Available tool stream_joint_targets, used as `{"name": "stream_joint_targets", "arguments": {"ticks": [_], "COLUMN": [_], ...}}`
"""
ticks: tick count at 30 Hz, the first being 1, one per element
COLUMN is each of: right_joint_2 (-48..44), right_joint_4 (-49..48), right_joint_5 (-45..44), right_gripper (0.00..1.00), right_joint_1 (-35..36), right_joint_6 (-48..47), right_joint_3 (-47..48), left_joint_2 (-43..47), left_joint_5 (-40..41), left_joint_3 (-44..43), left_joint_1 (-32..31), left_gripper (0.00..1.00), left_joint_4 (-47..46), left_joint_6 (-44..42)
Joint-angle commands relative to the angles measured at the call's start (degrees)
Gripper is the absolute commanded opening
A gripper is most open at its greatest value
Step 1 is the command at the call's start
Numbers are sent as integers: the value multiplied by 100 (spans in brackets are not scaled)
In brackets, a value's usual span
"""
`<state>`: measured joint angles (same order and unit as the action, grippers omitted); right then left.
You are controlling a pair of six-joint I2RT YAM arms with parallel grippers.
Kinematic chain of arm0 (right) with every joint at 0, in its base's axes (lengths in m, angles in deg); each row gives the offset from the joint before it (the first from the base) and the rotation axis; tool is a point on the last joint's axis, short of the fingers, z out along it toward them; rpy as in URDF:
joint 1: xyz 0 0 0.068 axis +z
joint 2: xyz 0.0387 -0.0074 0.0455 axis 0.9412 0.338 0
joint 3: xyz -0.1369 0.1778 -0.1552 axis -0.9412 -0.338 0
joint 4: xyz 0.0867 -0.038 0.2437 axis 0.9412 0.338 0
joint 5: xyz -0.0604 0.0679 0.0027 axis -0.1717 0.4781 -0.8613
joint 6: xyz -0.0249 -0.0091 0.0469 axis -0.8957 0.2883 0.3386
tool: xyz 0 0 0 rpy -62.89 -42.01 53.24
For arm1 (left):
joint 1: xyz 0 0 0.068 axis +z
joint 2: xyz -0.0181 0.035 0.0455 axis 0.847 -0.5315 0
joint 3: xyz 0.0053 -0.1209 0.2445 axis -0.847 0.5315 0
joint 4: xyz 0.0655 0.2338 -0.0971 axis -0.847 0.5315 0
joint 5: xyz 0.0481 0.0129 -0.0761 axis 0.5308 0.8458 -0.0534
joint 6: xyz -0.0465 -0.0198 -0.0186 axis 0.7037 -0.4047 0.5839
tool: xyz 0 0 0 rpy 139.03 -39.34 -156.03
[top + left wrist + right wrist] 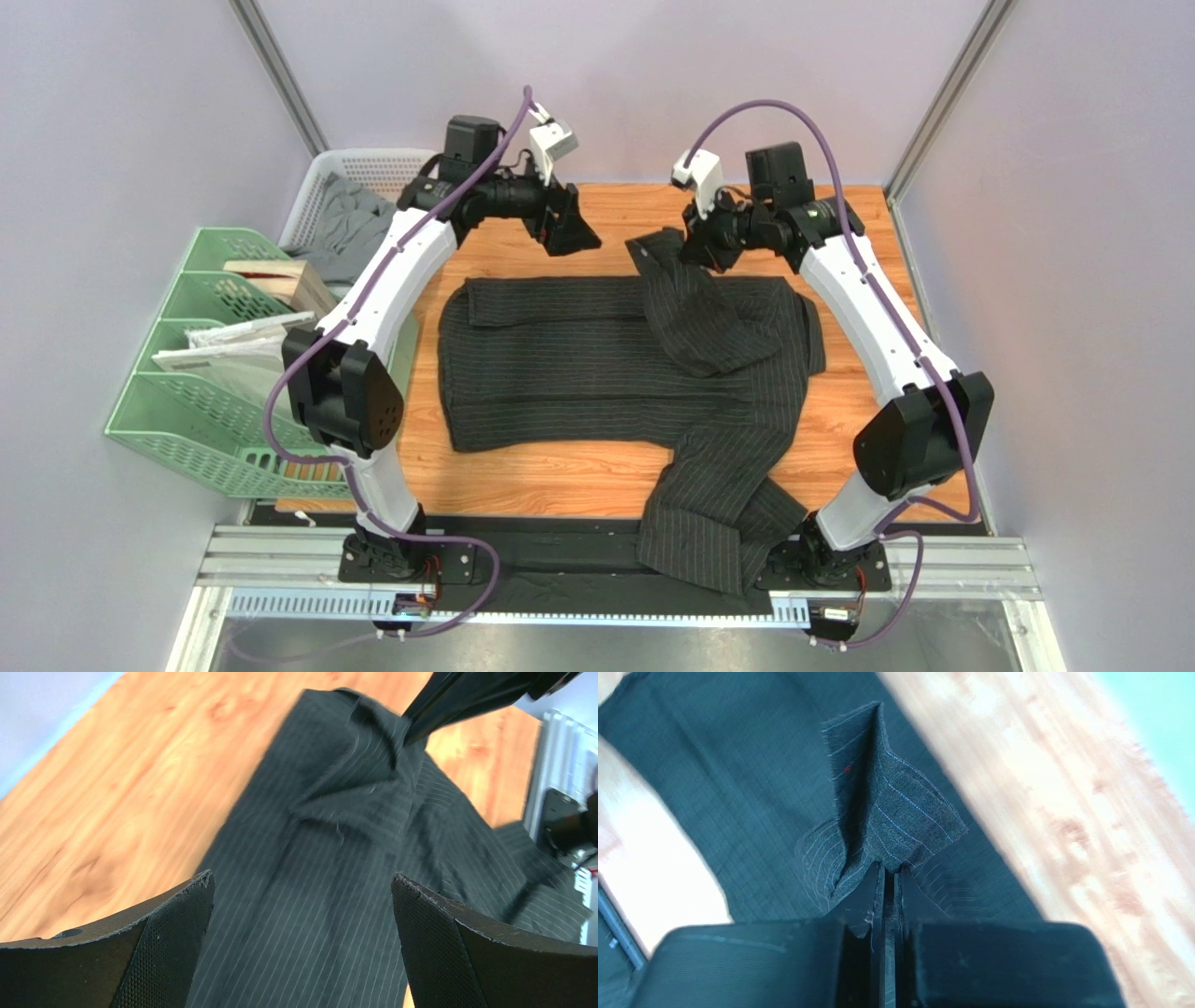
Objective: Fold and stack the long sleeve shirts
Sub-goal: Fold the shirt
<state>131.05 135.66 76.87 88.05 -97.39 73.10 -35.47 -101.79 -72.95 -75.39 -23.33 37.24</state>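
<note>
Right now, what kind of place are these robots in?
Probably a robot lab booth: plain walls close around a wooden table, left arm and right arm bolted at its edge, a pinstriped shirt spread out.

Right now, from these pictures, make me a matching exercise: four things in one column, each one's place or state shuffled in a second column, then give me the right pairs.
Column one
1. left fingers
2. right fingers
3. shirt
4. green rack

Column two
A. pinched shut on lifted cloth
B. lying spread on the wooden table
C. wide apart, holding nothing
D. standing at the left, beside the left arm

Pairs: 1-C, 2-A, 3-B, 4-D
</note>
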Motion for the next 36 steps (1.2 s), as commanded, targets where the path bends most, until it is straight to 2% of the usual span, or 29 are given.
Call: {"name": "stream_joint_targets", "arguments": {"ticks": [1,4,11,18,20,23,24,26,27,29,30,32,33,34,35,36], "right_joint_2": [-565,-881,-1514,-1866,-1911,-2016,-2042,-2139,-2183,-2306,-2350,-2490,-2543,-2587,-2657,-2701], "right_joint_4": [-64,-81,-213,-284,-292,-319,-327,-354,-406,-442,-485,-503,-503,-451,-355,-32], "right_joint_5": [350,385,368,166,131,104,69,43,-10,-45,-80,-80,-133,-220,-325,-466], "right_gripper": [0,0,0,0,0,0,0,0,0,0,0,0,1,7,28,39], "right_joint_1": [30,65,144,224,232,224,232,232,232,232,224,232,232,241,233,206], "right_joint_6": [-300,-370,-379,-274,-265,-256,-256,-221,-195,-133,-98,-2,51,104,183,183], "right_joint_3": [-574,-873,-1454,-1744,-1779,-1867,-1919,-1981,-2034,-2095,-2113,-2192,-2227,-2236,-2202,-2166], "left_joint_2": [-14,-67,-427,-823,-788,-744,-717,-682,-656,-656,-664,-621,-568,-489,-332,-252], "left_joint_5": [-797,-806,-964,-1912,-2071,-2309,-2370,-2406,-2423,-2432,-2458,-2406,-2319,-2257,-2161,-2125], "left_joint_3": [313,516,500,192,236,332,333,350,315,219,70,-10,16,60,104,148], "left_joint_1": [-306,-534,-904,-1133,-1177,-1274,-1317,-1361,-1405,-1449,-1502,-1555,-1607,-1634,-1669,-1748], "left_gripper": [99,99,99,99,94,82,70,56,41,25,10,1,0,0,0,0], "left_joint_4": [-925,-1101,-1611,-1533,-1550,-1603,-1612,-1655,-1621,-1237,-1025,-533,-470,-443,-399,-347], "left_joint_6": [-109,-242,66,338,321,330,347,452,453,330,225,-91,-171,-241,-294,-503]}}
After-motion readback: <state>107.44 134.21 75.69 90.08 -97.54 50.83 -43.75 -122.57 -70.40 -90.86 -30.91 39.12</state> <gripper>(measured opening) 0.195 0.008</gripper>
